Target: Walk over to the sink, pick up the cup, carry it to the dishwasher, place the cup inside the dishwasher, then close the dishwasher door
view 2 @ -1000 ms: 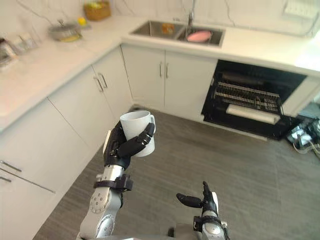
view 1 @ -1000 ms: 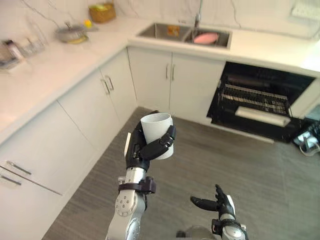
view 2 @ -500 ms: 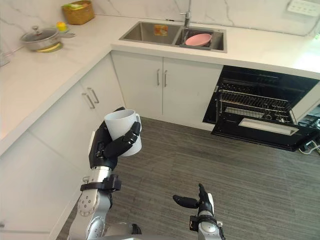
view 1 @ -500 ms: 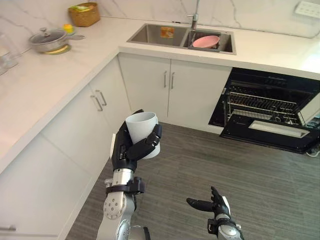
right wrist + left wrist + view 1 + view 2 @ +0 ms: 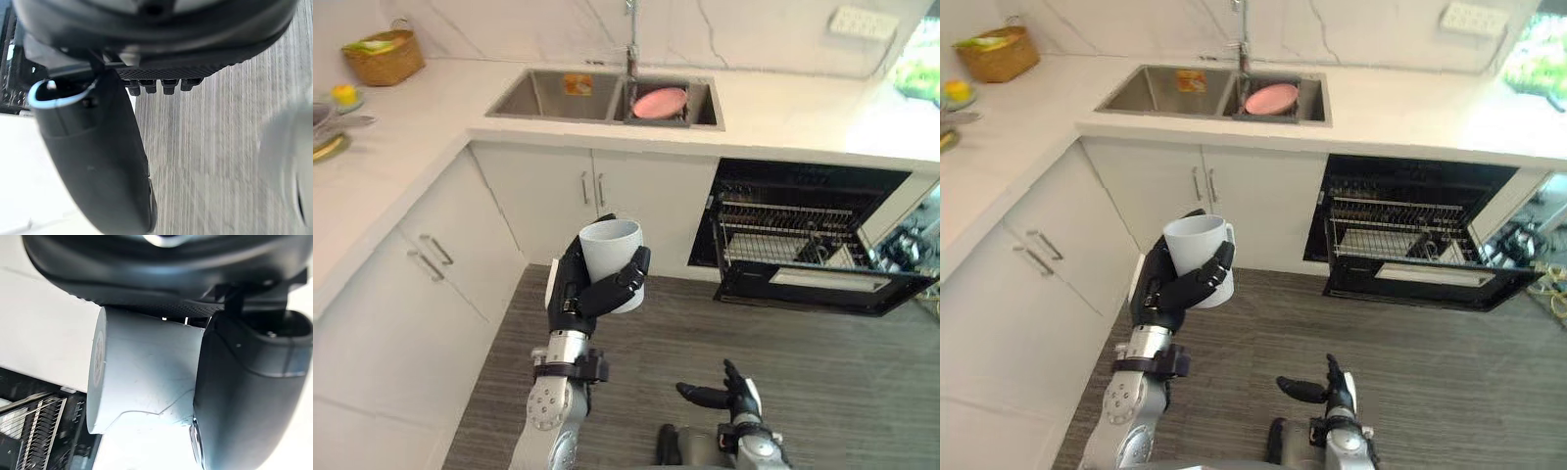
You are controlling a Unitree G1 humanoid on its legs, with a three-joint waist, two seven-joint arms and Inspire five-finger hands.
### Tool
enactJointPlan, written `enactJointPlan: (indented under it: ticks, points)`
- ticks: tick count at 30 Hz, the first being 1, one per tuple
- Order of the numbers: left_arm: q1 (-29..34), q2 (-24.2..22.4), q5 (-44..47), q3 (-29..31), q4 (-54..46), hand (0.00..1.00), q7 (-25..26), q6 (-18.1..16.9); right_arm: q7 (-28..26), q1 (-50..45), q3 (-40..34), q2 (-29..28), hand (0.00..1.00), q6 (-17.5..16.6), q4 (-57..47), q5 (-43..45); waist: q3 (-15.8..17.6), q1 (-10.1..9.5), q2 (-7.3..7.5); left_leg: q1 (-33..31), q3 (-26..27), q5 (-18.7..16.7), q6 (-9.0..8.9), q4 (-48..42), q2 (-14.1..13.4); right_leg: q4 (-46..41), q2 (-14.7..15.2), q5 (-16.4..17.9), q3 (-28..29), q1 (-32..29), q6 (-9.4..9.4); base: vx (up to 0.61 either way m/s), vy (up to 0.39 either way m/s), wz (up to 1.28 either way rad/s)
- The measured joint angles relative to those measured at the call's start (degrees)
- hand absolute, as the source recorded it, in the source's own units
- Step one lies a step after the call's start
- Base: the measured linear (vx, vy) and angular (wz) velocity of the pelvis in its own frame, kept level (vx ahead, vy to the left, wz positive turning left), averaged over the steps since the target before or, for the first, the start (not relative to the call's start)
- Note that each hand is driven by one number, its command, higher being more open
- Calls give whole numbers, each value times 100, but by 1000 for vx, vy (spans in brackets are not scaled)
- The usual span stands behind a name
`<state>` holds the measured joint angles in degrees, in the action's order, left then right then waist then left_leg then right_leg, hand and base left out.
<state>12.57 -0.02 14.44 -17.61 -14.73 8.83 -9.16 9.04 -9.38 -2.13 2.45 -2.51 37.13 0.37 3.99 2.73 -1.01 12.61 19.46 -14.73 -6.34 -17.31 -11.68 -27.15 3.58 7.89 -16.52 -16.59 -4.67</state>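
While the plain white cylindrical cup [image 5: 612, 262] sits upright in mid-air, the robot's dark left hand [image 5: 572, 292] has it firmly, thumb [image 5: 625, 283] curled round the front of the wall and the fingers behind; the left wrist view shows the same cup pressed against the palm. It hangs over the grey wood-grain floor [image 5: 862, 372], out in front of the white cabinet doors [image 5: 592, 201] below the sink, and well apart from any surface. Lower down, the dark right hand [image 5: 732, 399] is held low near the body with its fingers loosely extended and the thumb out, carrying nothing. Behind, the double stainless-steel sink [image 5: 576, 95] is sunk into the white stone counter [image 5: 783, 113], with a pink round dish [image 5: 659, 100] lying in its right basin. To the right of those cabinets stands the black built-in dishwasher [image 5: 803, 196], its wire racks [image 5: 781, 223] showing and its black drop-down door [image 5: 822, 289] let down toward the floor. From where I stand, the pick-up looks done and the carry is under way; what I'd say is left is closing the gap to the dishwasher, setting the cup in a rack, and lifting that door shut.
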Motion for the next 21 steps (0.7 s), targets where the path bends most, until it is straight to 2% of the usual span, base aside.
enactJointPlan:
  ticks: [2,3,4,5,6,7,8,10,12,13,14,15,18,20,21]
  points:
    - [-2,-60,0,-2,-5,0,-10,10,32,-161,-29,3,100,0,-69,7,90,-20,-31,-234,-231,265,-53,-1239,-330,324,-162,73,-71,614,-4,299,-173,14]
    - [5,-99,0,27,-51,0,-12,5,32,-303,2,-24,100,-2,-224,9,93,-87,-38,-643,-396,560,-75,-2383,-551,585,-247,108,-26,950,-19,159,-70,-13]
    - [12,-144,3,57,-132,0,-11,-9,41,-388,18,-26,100,-5,-382,14,94,-165,-61,-1111,-483,440,-89,-3205,-687,731,-322,203,28,1155,-82,148,-38,-20]
    - [15,-153,4,83,-173,0,-11,-20,47,-418,21,-28,100,-6,-459,19,81,-195,-91,-1309,-480,317,-40,-3434,-740,779,-360,227,62,1215,-94,132,13,-24]
    - [74,-156,5,99,-322,0,-20,-27,54,-416,32,-33,100,-6,-568,53,72,-220,-106,-1662,-434,19,88,-3538,-713,861,-378,277,120,1329,-79,117,30,-20]
    - [114,-156,5,108,-386,0,-25,-53,55,-416,35,-30,100,-7,-627,55,69,-249,-100,-1801,-394,-122,174,-3433,-672,882,-379,293,172,1363,-69,155,44,-47]
    - [183,-169,5,135,-449,0,-30,-121,56,-389,37,-32,100,-17,-688,58,49,-368,-85,-1976,-390,-323,308,-2942,-517,890,-374,303,366,1368,-74,180,66,-71]
    - [269,-193,5,238,-498,0,-26,-138,44,-268,47,-29,100,-19,-686,56,48,-460,-83,-2208,-730,-429,385,-1870,-164,896,-345,350,672,1413,-5,248,137,-73]
    - [295,-189,5,265,-467,0,-6,-135,66,-178,43,-25,100,-20,-674,55,62,-461,-45,-2369,-1277,-373,330,-1146,267,882,-215,414,895,1457,147,287,246,-59]
    - [334,-186,4,261,-457,0,1,-135,84,-140,41,12,100,-20,-650,56,56,-477,-28,-2363,-1497,30,320,-797,502,800,-115,459,1085,1467,351,298,284,-67]
    - [374,-186,4,254,-455,0,3,-136,91,-141,41,59,100,-21,-647,57,33,-485,-52,-2242,-1503,444,364,-645,561,769,-99,493,1200,1489,482,307,300,-69]
    - [389,-106,3,265,-418,0,12,-135,107,-113,27,3,100,-14,-573,61,-22,-461,3,-2088,-1365,530,676,-611,673,800,16,543,1366,1571,596,295,293,-49]
    - [378,40,3,258,-381,0,64,-134,95,-86,39,-252,100,-19,-572,58,-131,-433,339,-2001,-1047,424,833,-544,828,1097,208,471,1670,1632,775,248,228,-48]
    - [383,112,1,215,-282,0,94,-108,93,-74,40,-285,100,-23,-570,53,-128,-426,366,-1713,-846,309,892,-403,880,987,269,464,1838,1693,805,199,163,-54]
    - [380,148,-4,166,-273,0,96,-107,89,-64,40,-286,100,-24,-548,52,-127,-425,360,-1494,-735,267,899,-227,903,670,284,470,1911,1597,834,133,137,-53]
